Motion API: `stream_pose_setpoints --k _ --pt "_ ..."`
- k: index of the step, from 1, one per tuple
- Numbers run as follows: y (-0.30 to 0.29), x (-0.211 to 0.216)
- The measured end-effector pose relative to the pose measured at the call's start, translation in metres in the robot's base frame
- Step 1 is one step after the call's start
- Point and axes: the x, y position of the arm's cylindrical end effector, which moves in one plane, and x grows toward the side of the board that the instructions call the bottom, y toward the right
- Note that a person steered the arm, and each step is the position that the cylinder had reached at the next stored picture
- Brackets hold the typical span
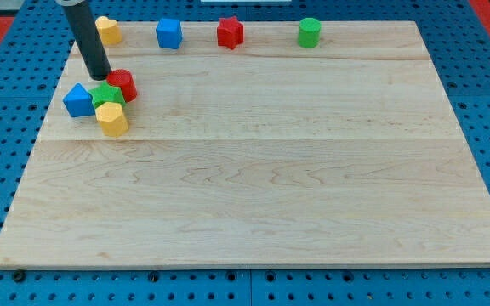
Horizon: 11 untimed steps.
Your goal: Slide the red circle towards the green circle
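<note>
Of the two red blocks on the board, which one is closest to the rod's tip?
The red circle, in the cluster at the view's left, right beside my tip. The red star sits far off along the view's top.

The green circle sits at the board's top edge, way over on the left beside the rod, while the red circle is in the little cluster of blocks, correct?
Not quite. The camera view shows the green circle at the top edge on the view's right, far from my tip. The rest holds: the red circle is in the cluster, with my tip right beside it.
</note>
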Motion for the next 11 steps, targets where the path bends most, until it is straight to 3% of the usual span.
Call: stream_pose_setpoints --k 4,7,8,10,11 --pt "-0.002 0.021" --pt "0.18 0.059" --pt "0.212 0.049" --pt "0.223 -0.033" --pt "0.226 -0.039"
